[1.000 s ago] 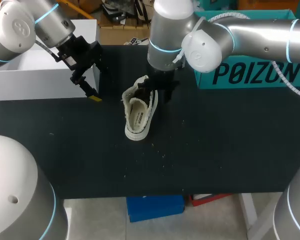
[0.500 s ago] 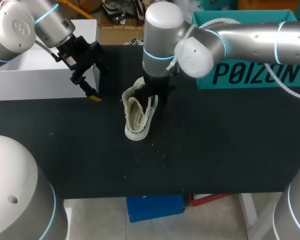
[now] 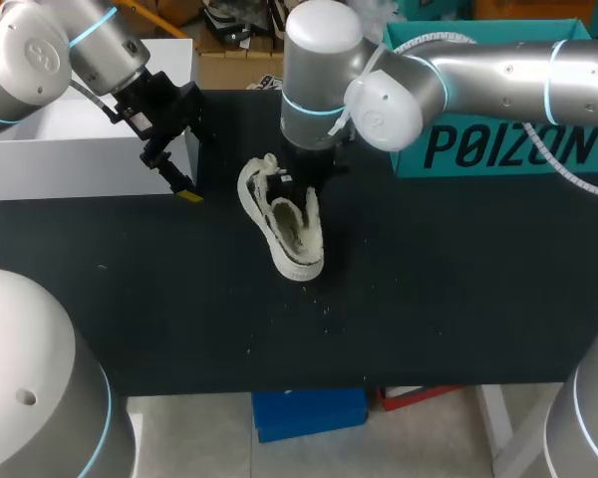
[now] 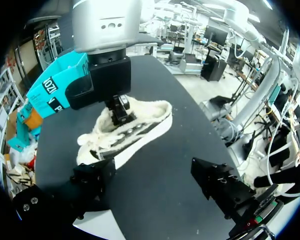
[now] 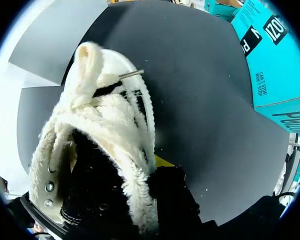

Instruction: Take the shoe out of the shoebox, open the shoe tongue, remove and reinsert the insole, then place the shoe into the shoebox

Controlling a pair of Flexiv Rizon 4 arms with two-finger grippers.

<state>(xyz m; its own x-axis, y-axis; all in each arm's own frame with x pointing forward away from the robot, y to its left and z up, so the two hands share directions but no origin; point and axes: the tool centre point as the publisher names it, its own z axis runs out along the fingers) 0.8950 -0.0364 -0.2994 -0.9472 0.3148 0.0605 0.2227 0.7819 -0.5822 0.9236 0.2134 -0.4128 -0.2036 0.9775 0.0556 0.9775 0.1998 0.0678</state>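
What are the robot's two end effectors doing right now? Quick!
Left end effector: open, holding nothing.
Right end effector: closed on the shoe, at its fuzzy collar.

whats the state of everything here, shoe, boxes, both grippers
shoe: out of its box, on the table, mouth gaping wide
right gripper: shut on shoe at the collar
left gripper: open, holding nothing
white shoebox: open, shoe not in it
teal box: open
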